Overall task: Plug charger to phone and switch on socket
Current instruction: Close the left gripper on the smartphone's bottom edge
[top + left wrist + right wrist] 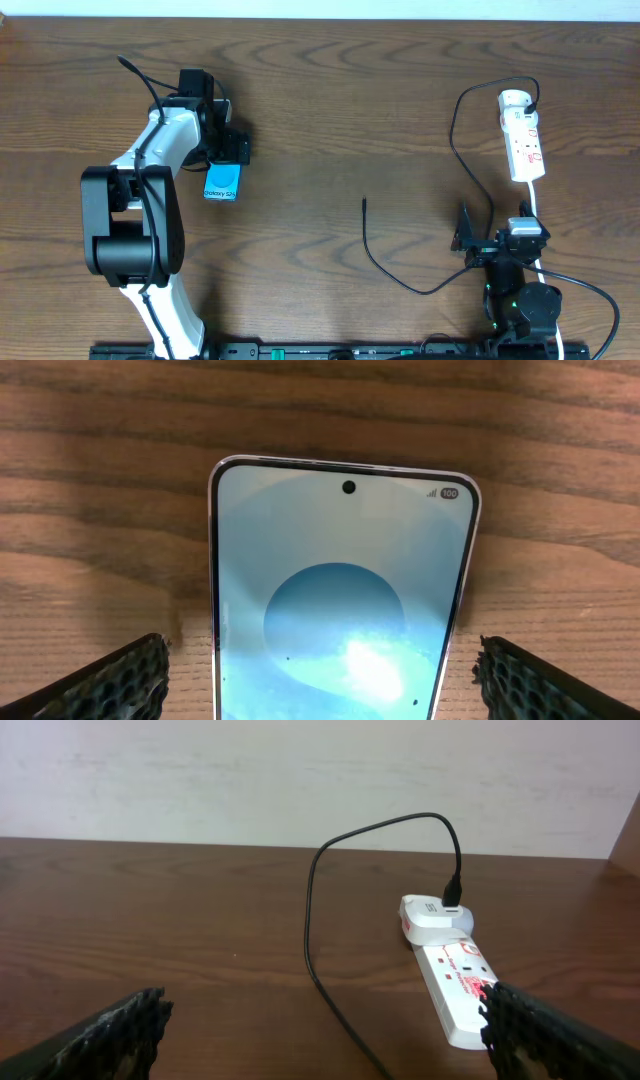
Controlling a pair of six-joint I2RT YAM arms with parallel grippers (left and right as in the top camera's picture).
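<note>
The phone point(222, 183) lies flat on the table point(330, 110) at the left side, with its lit screen up. The left gripper point(228, 152) hangs just over it. In the left wrist view the jaws stand wide. There is one finger point(110, 680) at each side of the phone point(340, 610), both apart from its edges, so nothing is held. I think it is placed so because the phone must not slide when the plug is pushed in, and closing on the long edges would prevent this. The end of the phone nearer the gripper is out of view, so I cannot tell where the port is.

The charger point(400, 284) is on the right half of the table. One end sits in a white adapter point(432, 912) at the far end of the socket point(458, 982). From there the cable makes a loop and passes close by the right gripper point(478, 243). It ends with its tip point(364, 204) free on the wood, between the two arms. The right gripper is also wide open and holds nothing; it sits well above the table and faces the socket. The tip lies to its left, near but not touching, and well apart from the phone. The socket is just ahead of this gripper, so the switch should be easy to reach.

In my judgement the task is at its start: the tip is not picked up and the phone is not clamped. Whether the switch is on, I cannot tell.
</note>
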